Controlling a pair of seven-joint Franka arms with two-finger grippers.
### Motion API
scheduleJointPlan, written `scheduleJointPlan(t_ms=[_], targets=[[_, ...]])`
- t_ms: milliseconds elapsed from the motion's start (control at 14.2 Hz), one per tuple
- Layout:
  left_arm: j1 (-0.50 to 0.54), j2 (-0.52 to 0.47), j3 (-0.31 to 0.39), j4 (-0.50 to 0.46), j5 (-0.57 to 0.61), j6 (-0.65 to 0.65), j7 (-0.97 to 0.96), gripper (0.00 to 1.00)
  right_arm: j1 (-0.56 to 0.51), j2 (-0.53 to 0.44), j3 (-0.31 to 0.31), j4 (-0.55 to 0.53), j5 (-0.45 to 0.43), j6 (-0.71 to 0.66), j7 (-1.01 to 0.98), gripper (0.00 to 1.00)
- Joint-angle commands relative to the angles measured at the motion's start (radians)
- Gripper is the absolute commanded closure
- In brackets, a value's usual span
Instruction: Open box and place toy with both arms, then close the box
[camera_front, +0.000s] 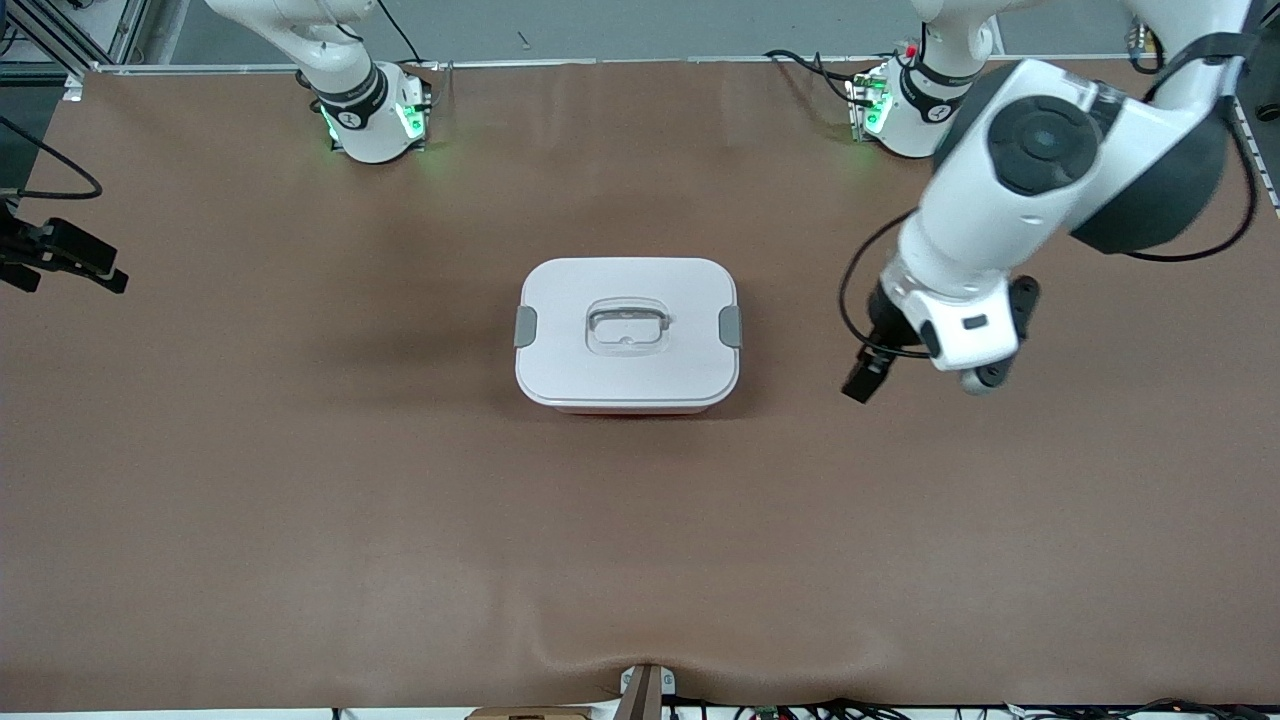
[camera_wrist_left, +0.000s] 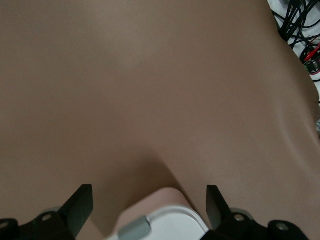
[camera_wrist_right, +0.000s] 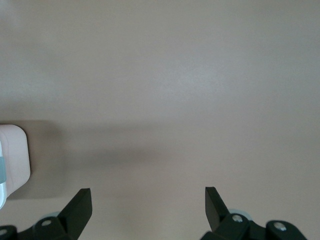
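Front view: you've got the box (camera_front: 628, 335) sitting mid-bench, lid (camera_front: 628, 300) on, both grey clips (camera_front: 525, 327) at the short ends. The clear handle (camera_front: 626, 325) lies flat in its recess at the lid's centre. A strip of pink shows under the lid edge on the side nearest the front camera. No toy visible on the brown bench (camera_front: 300, 520) in this view.

The left pincer (camera_front: 868, 378) hangs over bare bench just off the box's end toward the left arm's side, clear of the box. From here you can't judge its finger gap. The right pincer (camera_front: 70, 262) is at the bench edge at the right arm's end, well apart from the box; that arm waits.

Left wrist view: the left pincer (camera_wrist_left: 150, 205) is spread wide, nothing between the fingers (camera_wrist_left: 80, 205). You see a rounded corner of the box (camera_wrist_left: 165, 220) with one grey clip (camera_wrist_left: 135, 229) low in the gap, below the fingertips and not touched. The rest is bare bench plus some cables (camera_wrist_left: 300, 30) at the edge.

Right wrist view: the right pincer (camera_wrist_right: 147, 205) is spread wide too, holding nothing, over bare bench. A sliver of the box (camera_wrist_right: 14, 160) shows at the frame edge, well apart from the fingers (camera_wrist_right: 79, 205).
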Motion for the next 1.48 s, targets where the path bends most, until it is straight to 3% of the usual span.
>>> scheduleJointPlan(t_ms=[0, 563, 775, 1127, 1408], targets=[[0.066, -0.005, -0.013, 0.027, -0.019, -0.054, 0.191, 0.00, 0.002, 0.010, 0.002, 0.022, -0.006, -0.018, 0.003, 0.00], [0.232, -0.006, -0.021, 0.076, -0.031, -0.174, 0.716, 0.00, 0.000, 0.010, 0.004, 0.025, -0.003, -0.016, 0.000, 0.00], [0.246, -0.064, 0.004, 0.075, -0.042, -0.197, 0.877, 0.00, 0.002, 0.010, 0.004, 0.025, -0.003, -0.016, 0.001, 0.00], [0.166, -0.169, 0.237, 0.058, -0.197, -0.203, 1.122, 0.00, 0.003, 0.007, 0.004, 0.024, -0.002, -0.019, -0.002, 0.00], [-0.060, -0.235, 0.523, 0.043, -0.235, -0.240, 1.250, 0.00, 0.002, 0.008, 0.004, 0.024, -0.002, -0.048, 0.000, 0.00]])
